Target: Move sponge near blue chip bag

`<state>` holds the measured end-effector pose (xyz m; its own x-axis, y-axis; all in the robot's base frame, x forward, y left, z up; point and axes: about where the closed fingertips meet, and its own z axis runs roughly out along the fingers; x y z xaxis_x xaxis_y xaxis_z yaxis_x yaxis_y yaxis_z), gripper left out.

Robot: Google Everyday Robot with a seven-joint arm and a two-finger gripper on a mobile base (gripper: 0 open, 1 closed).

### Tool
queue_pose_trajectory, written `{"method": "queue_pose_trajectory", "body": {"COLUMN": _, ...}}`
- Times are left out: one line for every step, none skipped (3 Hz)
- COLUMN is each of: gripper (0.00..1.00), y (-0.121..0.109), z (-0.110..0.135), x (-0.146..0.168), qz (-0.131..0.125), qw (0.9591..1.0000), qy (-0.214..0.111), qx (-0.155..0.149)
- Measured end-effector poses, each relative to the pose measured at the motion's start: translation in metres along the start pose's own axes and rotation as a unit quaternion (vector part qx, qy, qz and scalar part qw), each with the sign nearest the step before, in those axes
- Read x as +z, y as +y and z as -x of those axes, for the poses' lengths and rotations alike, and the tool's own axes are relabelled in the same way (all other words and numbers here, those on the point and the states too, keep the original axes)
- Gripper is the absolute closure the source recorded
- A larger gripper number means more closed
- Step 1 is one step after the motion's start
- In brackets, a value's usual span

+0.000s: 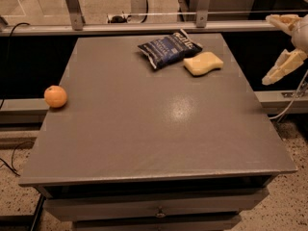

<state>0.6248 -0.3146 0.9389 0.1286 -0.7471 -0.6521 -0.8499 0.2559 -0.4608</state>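
Note:
The pale yellow sponge (203,63) lies flat on the grey table (154,124) at the back right. The dark navy blue chip bag (168,47) lies just to its left and behind it, almost touching it. My gripper (285,44) hangs at the right edge of the view, out past the table's right side and well clear of the sponge. Its two pale fingers are spread apart, with nothing between them.
A round orange fruit (55,96) sits at the table's left edge. A metal rail (139,28) with upright posts runs behind the table. Cables lie on the floor to the left and right. A drawer front shows under the table's near edge.

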Motion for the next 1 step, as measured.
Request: {"method": "queue_pose_trajectory", "body": {"gripper": 0.0, "y": 0.0, "z": 0.0, "x": 0.0001, "qz": 0.0, "qw": 1.0, "qy": 0.0, "qx": 0.0}}
